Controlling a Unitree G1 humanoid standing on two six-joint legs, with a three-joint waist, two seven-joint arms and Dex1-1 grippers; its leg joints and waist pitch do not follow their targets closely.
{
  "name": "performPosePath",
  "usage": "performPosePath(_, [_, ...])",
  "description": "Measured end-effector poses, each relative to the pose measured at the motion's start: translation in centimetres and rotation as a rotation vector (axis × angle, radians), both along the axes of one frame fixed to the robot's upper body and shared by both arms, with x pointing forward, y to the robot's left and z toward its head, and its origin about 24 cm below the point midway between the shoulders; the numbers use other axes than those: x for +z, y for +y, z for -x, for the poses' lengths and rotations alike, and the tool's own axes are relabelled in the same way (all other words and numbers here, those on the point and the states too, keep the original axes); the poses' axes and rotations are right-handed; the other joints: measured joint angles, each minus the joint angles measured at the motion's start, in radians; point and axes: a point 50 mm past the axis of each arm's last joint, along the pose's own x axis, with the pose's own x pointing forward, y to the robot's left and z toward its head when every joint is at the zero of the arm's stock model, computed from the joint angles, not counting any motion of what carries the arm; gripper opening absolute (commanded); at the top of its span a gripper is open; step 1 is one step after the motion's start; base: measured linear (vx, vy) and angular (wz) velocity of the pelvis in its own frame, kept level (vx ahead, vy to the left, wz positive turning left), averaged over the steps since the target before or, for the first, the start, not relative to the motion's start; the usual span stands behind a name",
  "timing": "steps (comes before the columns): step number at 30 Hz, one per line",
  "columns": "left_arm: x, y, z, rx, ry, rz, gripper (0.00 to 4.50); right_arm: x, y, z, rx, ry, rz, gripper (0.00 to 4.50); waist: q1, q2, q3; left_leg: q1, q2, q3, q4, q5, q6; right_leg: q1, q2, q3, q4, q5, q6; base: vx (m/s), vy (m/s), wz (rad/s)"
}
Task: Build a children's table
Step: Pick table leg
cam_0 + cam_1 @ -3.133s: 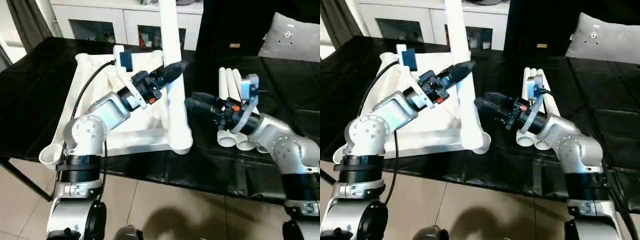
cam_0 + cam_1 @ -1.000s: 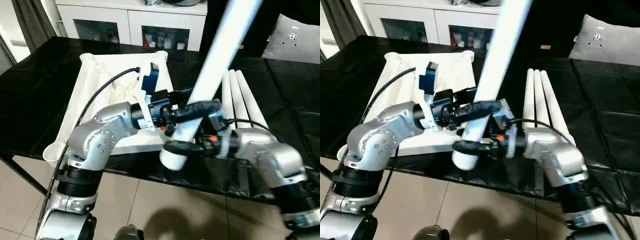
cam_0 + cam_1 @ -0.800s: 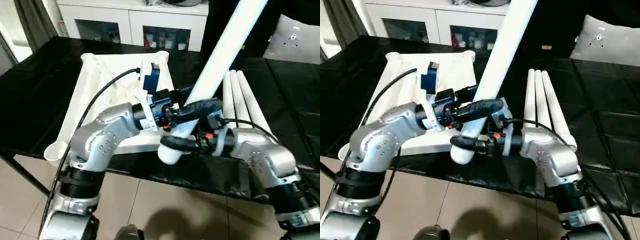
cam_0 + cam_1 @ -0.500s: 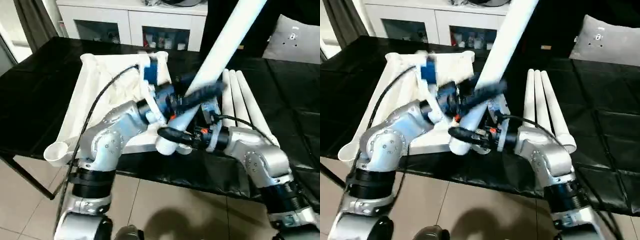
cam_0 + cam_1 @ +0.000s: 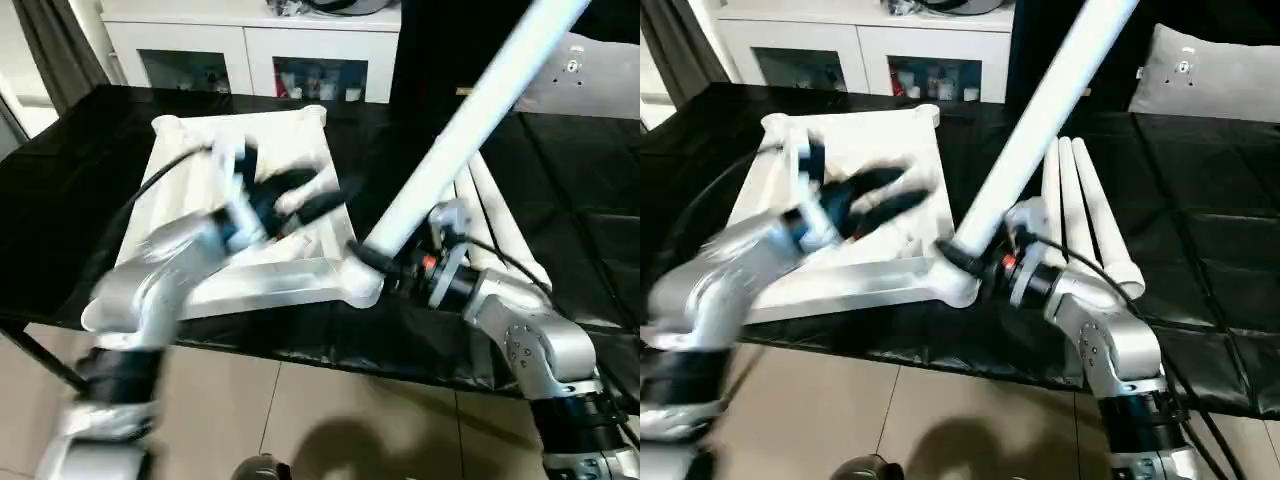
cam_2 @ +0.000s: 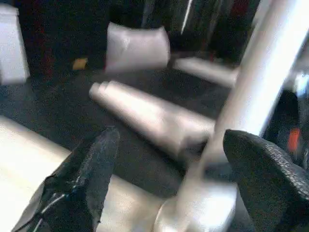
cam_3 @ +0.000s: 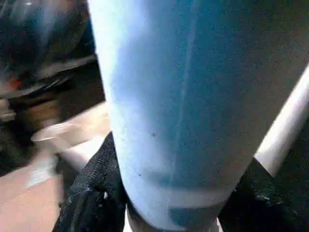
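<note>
A: Step in hand?

B: Fitting first leg, by the look of it. Nearest: right tool [image 5: 378, 262] clamped on tilted leg [image 5: 470, 120] low on the shaft, just above the near-right corner socket [image 5: 362, 287]. Black fingers either side of the tube in right wrist view.

A: Leg seated?

B: Not yet. Foot end is at or just over the socket, and shaft leans hard up and to the right, so not home. Hard to say if it's even started.

A: Left tool?

B: Left tool [image 5: 315, 195] blurred, hovering over the white ribbed panel [image 5: 270, 278], fingers wide apart, gripping nothing. Apart from the leg; left wrist view looks at the leg base between open fingers.

A: Panel where?

B: Underside up on the black tabletop [image 5: 70, 200], left of centre, near edge close to the tabletop's front edge.

A: Next move?

B: Judged: swing the leg upright over the socket, then push straight down. Needs the panel steadied, likely a job for the free left tool, else corner could skid.

A: Counts?

B: Legs: four. One held, three spare legs [image 5: 1072, 200] lying side by side, right of the panel. Panel: one. Sockets: three corners visible, fourth presumably under the blurred left arm. Tools: two.

A: Farthest?

B: White cabinet [image 5: 200, 60] behind, grey pillow [image 5: 1210, 75] at far right.
</note>
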Motion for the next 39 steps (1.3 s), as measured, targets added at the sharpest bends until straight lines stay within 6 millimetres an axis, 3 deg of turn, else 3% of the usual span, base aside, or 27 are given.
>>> performPosePath(6, [-2.7, 0.7, 1.2, -0.075, 0.027, -0.219, 3.88, -0.3, -0.3, -0.4, -0.064, -0.010, 0.045, 1.91, 0.004, 0.001, 0.000, 0.000, 0.000, 0.000, -0.001, 0.000, 0.000, 0.000, 0.000, 0.000, 0.000, 0.000, 0.000, 0.000, 0.000, 0.00])
performPosePath(12, [-5.6, 0.7, 2.3, -0.183, 0.087, -0.361, 3.26, -0.4, -0.3, -0.5, -0.073, -0.011, 0.071, 1.91, 0.000, 0.000, 0.000, 0.001, 0.000, 0.001, -0.001, 0.000, 0.000, -0.001, 0.000, 0.001, 0.000, 0.000, 0.000, 0.000, 0.000, 0.00])
performPosePath(17, [-6.8, 0.5, 1.6, -0.191, 0.077, -0.398, 2.94, 0.0, -0.1, -0.3, -0.039, -0.031, 0.084, 1.91, 0.001, 0.000, 0.000, 0.000, 0.000, 0.001, -0.001, 0.000, -0.001, -0.001, 0.000, 0.001, 0.000, 0.000, 0.000, 0.000, 0.000, 0.00])
performPosePath(22, [-6.2, 0.3, 0.0, -0.201, 0.035, -0.414, 2.52, 0.5, -0.3, 0.1, -0.018, -0.058, 0.097, 1.91, 0.002, 0.003, 0.000, 0.000, 0.000, 0.001, -0.002, 0.000, -0.001, 0.000, 0.000, 0.001, 0.000, 0.000, 0.000, 0.000, 0.000, 0.00])
performPosePath(34, [-7.9, 0.5, -0.6, -0.310, 0.070, -0.475, 1.62, 0.6, -0.9, 1.5, -0.022, -0.059, 0.132, 1.91, -0.021, 0.045, -0.006, 0.001, -0.001, 0.001, -0.003, 0.001, -0.001, 0.000, 0.000, 0.001, -0.001, 0.000, 0.000, 0.000, 0.000, 0.00])
performPosePath(35, [-8.0, 0.5, -0.7, -0.313, 0.069, -0.482, 1.39, 0.6, -0.9, 1.5, -0.022, -0.061, 0.132, 1.91, -0.024, 0.046, -0.005, 0.001, -0.001, 0.001, -0.003, 0.001, -0.001, 0.000, 0.000, 0.001, -0.001, 0.000, 0.000, 0.000, 0.000, 0.00])
performPosePath(39, [-8.2, 0.7, -1.0, -0.314, 0.064, -0.497, 1.24, 0.6, -1.0, 1.5, -0.026, -0.060, 0.135, 1.91, -0.029, 0.048, -0.006, 0.001, -0.001, 0.001, -0.003, 0.000, -0.001, -0.001, 0.000, 0.001, -0.001, 0.000, 0.000, 0.000, 0.000, 0.00])
